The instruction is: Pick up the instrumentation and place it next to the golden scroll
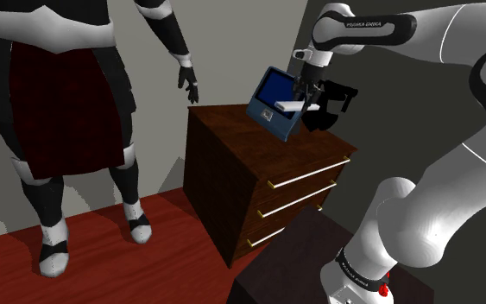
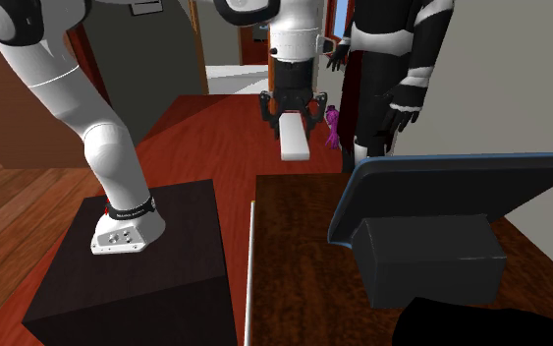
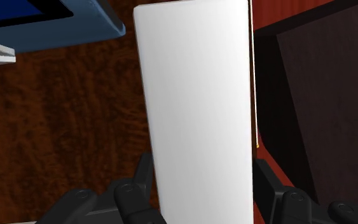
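White slab [image 3: 199, 108] (plain white, flat, oblong) is clamped in the gripper [image 3: 203, 184]. 2 black fingers [image 3: 140, 179] press its long sides, 1 on each. The slab is off the surface, held in the air over the dark wood dresser [image 1: 232, 129]. In the shoulder view the slab [image 1: 291, 105] sits just right of a blue-framed screen [image 1: 271, 95] that stands tilted on the dresser top. A small white piece [image 1: 265, 115] lies at the screen's foot; can't tell what it is. The dresser front has 3 drawers with white bar handles on gold mounts. The stand [image 1: 301, 259], a dark box, is just beside the dresser. A figure in black-and-white armour [image 1: 59, 104] with a dark red skirt stands on the red wood floor further off.
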